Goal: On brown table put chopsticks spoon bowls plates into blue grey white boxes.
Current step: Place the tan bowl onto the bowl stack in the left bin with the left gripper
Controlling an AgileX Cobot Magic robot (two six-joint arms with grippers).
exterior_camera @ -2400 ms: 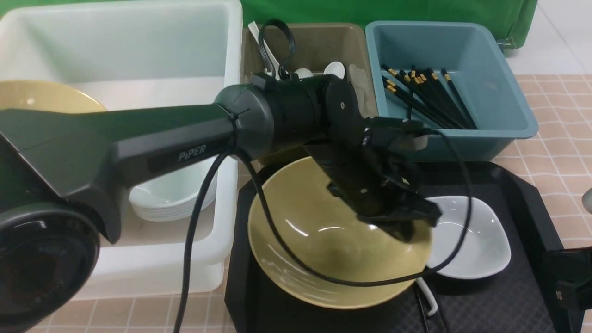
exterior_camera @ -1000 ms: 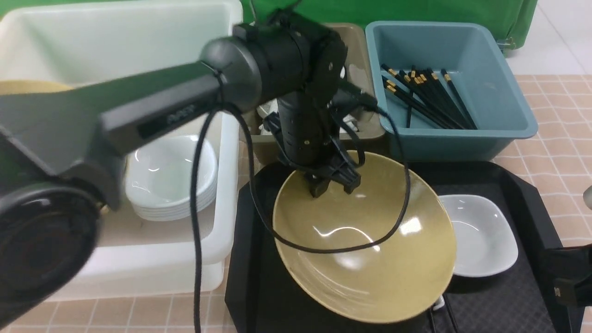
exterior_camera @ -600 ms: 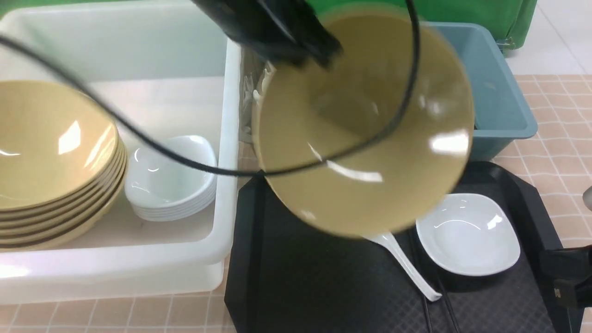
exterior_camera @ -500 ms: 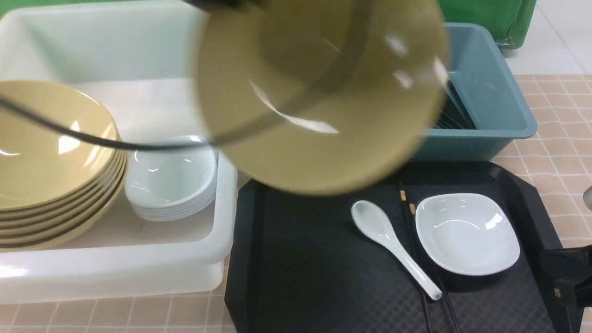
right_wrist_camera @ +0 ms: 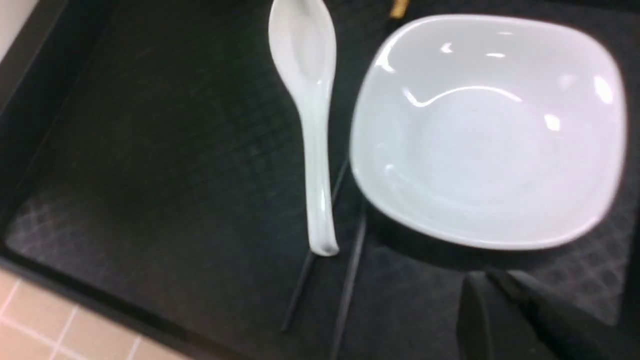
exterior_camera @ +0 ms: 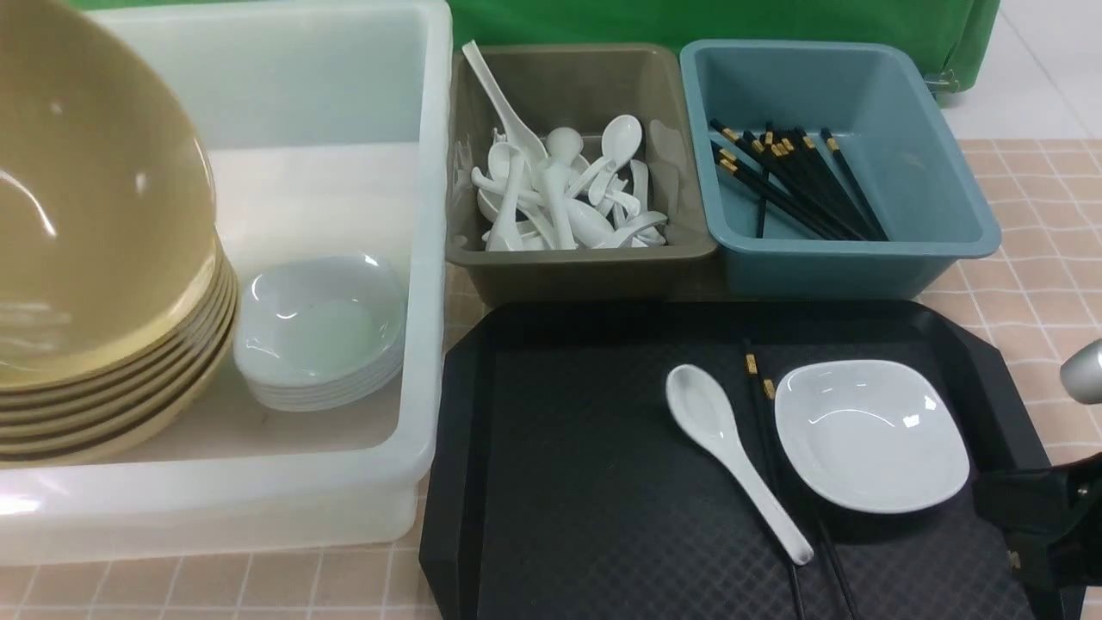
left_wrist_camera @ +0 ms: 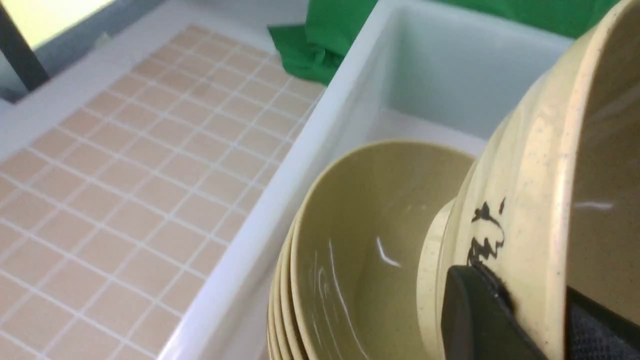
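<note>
My left gripper (left_wrist_camera: 520, 285) is shut on the rim of a yellow bowl (exterior_camera: 86, 189), one finger (left_wrist_camera: 475, 320) on its outside. The bowl hangs tilted over the stack of yellow bowls (exterior_camera: 112, 405) in the white box (exterior_camera: 344, 86). On the black tray (exterior_camera: 560, 482) lie a white spoon (exterior_camera: 732, 456), a white plate (exterior_camera: 869, 435) and two black chopsticks (right_wrist_camera: 350, 270), partly under both. My right gripper (right_wrist_camera: 490, 290) is shut and empty, just off the plate's (right_wrist_camera: 490, 130) near edge.
Beside the bowl stack in the white box sits a stack of white plates (exterior_camera: 318, 336). The grey box (exterior_camera: 585, 258) holds several spoons. The blue box (exterior_camera: 861, 258) holds several chopsticks (exterior_camera: 792, 185). The brown table (exterior_camera: 1042, 284) shows at the right.
The left arm lifted the yellow bowl off the tray and swung it left over the white box. That uncovered the spoon and chopsticks on the tray.
</note>
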